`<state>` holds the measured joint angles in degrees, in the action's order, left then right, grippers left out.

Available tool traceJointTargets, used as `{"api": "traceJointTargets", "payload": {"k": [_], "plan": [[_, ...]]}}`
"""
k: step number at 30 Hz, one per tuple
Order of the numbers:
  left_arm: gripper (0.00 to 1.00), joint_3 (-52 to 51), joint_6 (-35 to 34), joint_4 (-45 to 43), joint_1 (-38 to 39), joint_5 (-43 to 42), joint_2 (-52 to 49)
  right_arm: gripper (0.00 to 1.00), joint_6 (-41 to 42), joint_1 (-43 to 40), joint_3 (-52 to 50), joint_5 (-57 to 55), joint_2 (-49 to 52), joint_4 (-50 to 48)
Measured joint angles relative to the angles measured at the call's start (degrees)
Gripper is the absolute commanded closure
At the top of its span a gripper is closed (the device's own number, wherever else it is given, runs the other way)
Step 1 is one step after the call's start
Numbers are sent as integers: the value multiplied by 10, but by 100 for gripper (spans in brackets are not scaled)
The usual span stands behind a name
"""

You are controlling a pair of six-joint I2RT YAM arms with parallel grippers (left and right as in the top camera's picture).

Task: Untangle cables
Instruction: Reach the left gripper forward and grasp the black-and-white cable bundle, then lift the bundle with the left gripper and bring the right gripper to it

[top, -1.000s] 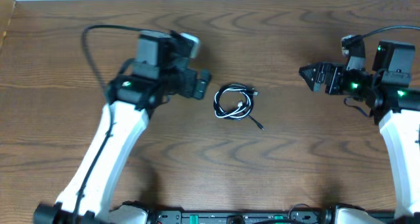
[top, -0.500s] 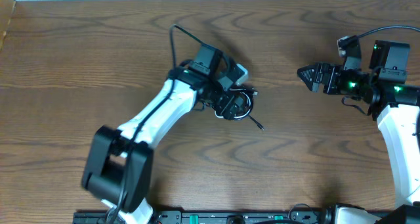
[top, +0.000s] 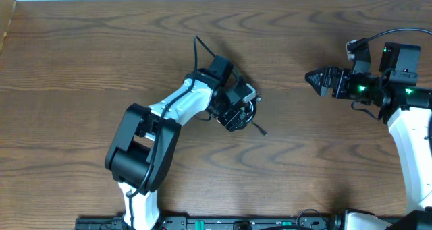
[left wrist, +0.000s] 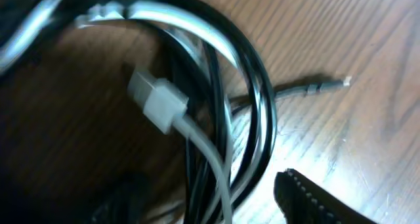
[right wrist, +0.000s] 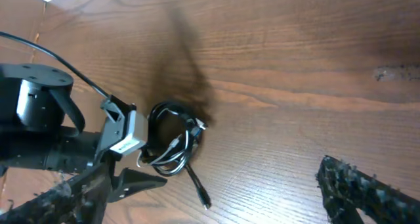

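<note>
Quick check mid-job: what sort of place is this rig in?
Probably a robotics test bench: a brown wood-grain tabletop, a white-and-black left arm and right arm, and one black-and-white cable coil.

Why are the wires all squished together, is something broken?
Nothing looks broken. The odd bit is the cable bundle in the middle of the table: black and white cords are wound into one tangled loop, with a black plug end poking out loose on the wood.
</note>
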<state>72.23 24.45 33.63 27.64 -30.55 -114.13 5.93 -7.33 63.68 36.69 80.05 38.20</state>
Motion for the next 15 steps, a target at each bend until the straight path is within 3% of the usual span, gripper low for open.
{"api": "traceJointTargets", "payload": {"k": [4,8,15], "plan": [[57,0,1,0,0,-7,0,1,0,0,0,0,0,3],[58,0,5,1,0,-24,0,1,0,0,0,0,0,7],[68,0,-1,3,-3,-58,0,1,0,0,0,0,0,8]]}}
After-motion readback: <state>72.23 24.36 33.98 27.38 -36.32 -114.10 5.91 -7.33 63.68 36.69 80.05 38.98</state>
